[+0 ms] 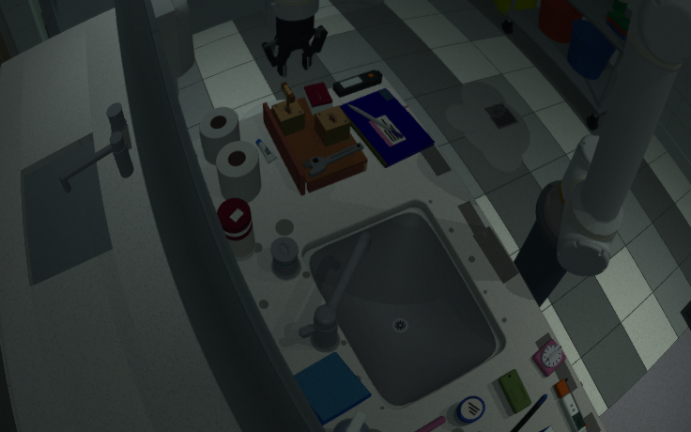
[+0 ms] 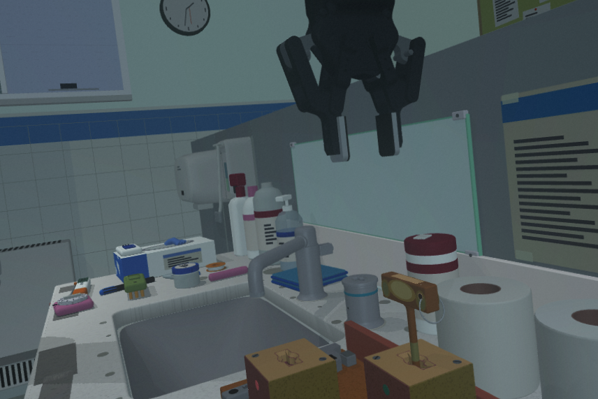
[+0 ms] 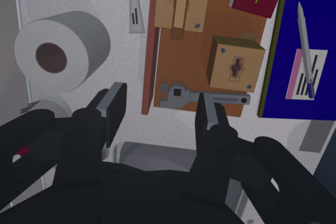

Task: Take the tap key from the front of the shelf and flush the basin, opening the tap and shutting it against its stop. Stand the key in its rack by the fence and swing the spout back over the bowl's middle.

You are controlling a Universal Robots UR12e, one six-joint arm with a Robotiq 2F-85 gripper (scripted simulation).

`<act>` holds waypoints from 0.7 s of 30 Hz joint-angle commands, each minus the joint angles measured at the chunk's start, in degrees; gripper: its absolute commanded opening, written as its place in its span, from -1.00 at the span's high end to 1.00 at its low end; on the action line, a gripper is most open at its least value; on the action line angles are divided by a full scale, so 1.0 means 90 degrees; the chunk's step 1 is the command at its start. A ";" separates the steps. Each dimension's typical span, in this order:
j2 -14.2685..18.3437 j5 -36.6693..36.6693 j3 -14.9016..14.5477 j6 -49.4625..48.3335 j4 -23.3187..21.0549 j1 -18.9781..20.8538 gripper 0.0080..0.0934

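Observation:
The brass tap key (image 2: 410, 305) (image 1: 287, 99) (image 3: 180, 6) stands upright in the rack block (image 2: 418, 369) (image 1: 289, 117) nearest the red fence of the orange shelf board (image 1: 313, 145) (image 3: 206, 55). A second block (image 2: 289, 368) (image 3: 235, 66) beside it has an empty socket. My gripper (image 2: 362, 146) (image 1: 290, 56) (image 3: 160, 109) hangs high above the shelf, open and holding nothing. A grey wrench (image 3: 200, 98) (image 1: 332, 158) lies along the board's front edge. The tap (image 2: 309, 264) (image 1: 325, 322) stands at the basin's rim, and its spout (image 1: 351, 268) (image 2: 270, 257) reaches out over the bowl (image 1: 407, 306) (image 2: 212, 336).
Behind the counter runs a grey wall with a mirror (image 2: 386, 187). Two paper rolls (image 1: 228, 145) (image 2: 488, 327), a red-and-white canister (image 1: 236, 223) (image 2: 431, 252) and a grey jar (image 2: 361, 298) line it. A blue folder with a pen (image 1: 386, 129) (image 3: 301, 55) lies beside the shelf.

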 commanded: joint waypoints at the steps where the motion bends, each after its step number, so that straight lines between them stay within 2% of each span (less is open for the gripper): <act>1: -0.0016 0.0000 0.0008 0.0013 -0.0003 0.0014 -0.03; 21: -0.0329 0.0000 0.0353 0.0402 -0.0035 0.0403 -0.03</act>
